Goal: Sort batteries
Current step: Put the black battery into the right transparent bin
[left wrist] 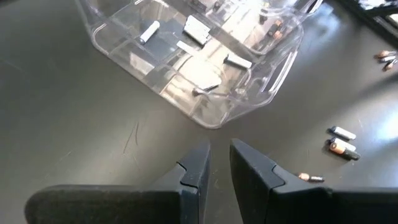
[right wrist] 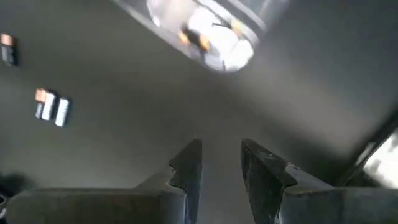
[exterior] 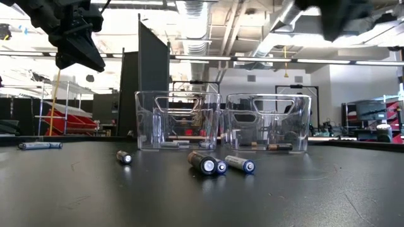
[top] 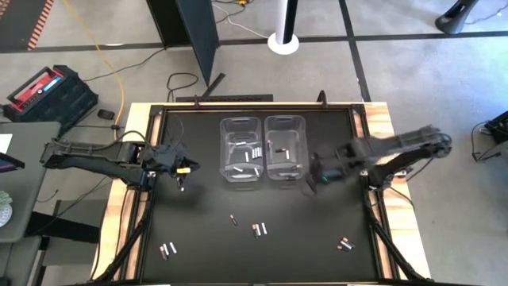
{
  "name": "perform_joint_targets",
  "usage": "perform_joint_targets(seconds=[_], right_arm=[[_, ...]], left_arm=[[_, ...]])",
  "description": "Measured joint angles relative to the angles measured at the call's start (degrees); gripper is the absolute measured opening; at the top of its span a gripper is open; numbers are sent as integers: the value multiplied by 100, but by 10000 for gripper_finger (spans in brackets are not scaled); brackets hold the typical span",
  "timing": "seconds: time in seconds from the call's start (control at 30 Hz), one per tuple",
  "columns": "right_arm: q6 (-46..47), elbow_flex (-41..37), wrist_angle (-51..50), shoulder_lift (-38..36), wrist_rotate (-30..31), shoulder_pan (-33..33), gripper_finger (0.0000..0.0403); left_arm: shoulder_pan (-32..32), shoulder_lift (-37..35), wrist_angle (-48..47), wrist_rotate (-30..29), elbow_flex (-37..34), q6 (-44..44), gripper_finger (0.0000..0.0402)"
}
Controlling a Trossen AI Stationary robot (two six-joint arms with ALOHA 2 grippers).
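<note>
- The black table (top: pixel 198 238) carries two clear rectangular plastic bins, standing side by side in its far middle part; the left bin (top: pixel 240 149) and the right bin (top: pixel 285 148) are just beside each other.
- The left tool (top: pixel 182 181) is over the table to the left of the left bin, apart from it; in the left wrist view its two dark fingers (left wrist: pixel 194 173) stand with only a narrow gap between them, and nothing is between them; in the low view this tool (exterior: pixel 79 47) hangs well above the table surface.
- The right tool (top: pixel 311 181) is just beside the near right corner of the right bin; its dark fingers (right wrist: pixel 188 167) are parted a little wider than those of the left tool, and they hold nothing; the bare table shows through the gap.
- The small cylindrical batteries are partly in the bins: several silvery-white cells (top: pixel 255 152) lie in the left bin, and a few darker cells (top: pixel 282 152) lie in the right bin.
- Other batteries lie loose on the near part of the table: one single cell (top: pixel 233 220), a small group in the middle (top: pixel 259 229), a pair near the left edge (top: pixel 167 250) and a group of three near the right edge (top: pixel 344 244).
- In the low view the middle group (exterior: pixel 208 164) lies in front of the bins, well apart from both tools.
</note>
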Motion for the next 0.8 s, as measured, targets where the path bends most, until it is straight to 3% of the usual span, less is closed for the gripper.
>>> perform_joint_targets(seconds=[0.17, 0.33, 0.6, 0.8], right_arm=[[1795, -831, 37, -411, -121, 1128, 128], [2763, -1257, 217, -355, -669, 2037, 128], [3281, -1898, 1359, -34, -2015, 2755, 128], [3234, -2170, 2074, 285, -2357, 2866, 127]], left_arm=[[1, 0, -112, 0, 0, 0, 56], [2, 0, -139, 0, 0, 0, 56], [2, -2, -139, 0, 0, 0, 56], [2, 0, -139, 0, 0, 0, 56]])
